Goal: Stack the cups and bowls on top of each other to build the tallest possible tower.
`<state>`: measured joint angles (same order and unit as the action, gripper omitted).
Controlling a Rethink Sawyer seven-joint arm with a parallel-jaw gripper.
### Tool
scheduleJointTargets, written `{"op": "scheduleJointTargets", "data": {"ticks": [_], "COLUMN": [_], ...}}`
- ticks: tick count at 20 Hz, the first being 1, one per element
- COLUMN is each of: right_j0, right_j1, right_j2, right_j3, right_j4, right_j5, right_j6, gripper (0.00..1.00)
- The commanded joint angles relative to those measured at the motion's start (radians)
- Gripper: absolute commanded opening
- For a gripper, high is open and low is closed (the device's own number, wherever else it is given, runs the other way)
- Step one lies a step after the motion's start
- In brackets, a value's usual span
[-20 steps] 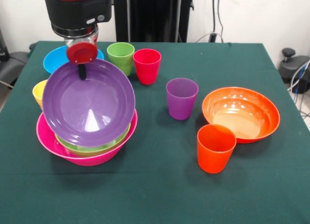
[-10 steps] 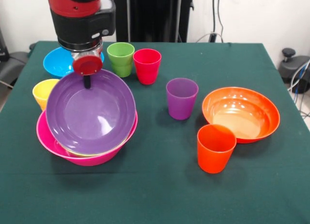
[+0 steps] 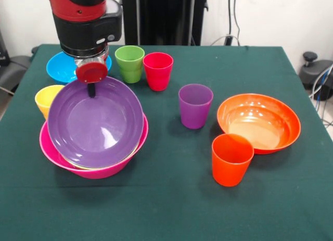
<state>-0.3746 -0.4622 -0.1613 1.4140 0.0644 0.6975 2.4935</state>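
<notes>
In the front view my gripper [image 3: 91,82] is pinching the far rim of the purple bowl [image 3: 96,122], holding it tilted so it is nesting into the pink bowl [image 3: 57,155]; the orange bowl [image 3: 258,122] is waiting well apart.

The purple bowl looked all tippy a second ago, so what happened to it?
The purple bowl came down, still tilted, into the pink bowl, almost hiding the green bowl under it. The gripper is still at its far rim; the jaws are hard to see. The cups and the orange bowl stayed put.
</notes>
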Motion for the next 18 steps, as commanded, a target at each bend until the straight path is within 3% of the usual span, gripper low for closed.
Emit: {"op": "scheduleJointTargets", "data": {"ticks": [1, 11, 18], "right_j0": [-0.029, -0.064, -0.126], "right_j1": [0.082, 0.122, 0.136], "right_j2": [0.120, 0.137, 0.220], "right_j3": [-0.062, -0.042, 0.005], "right_j4": [-0.081, -0.102, -0.102], "right_j5": [-0.065, -0.147, -0.253], "right_j6": [-0.124, -0.133, -0.154], "gripper": [0.00, 0.00, 0.00]}}
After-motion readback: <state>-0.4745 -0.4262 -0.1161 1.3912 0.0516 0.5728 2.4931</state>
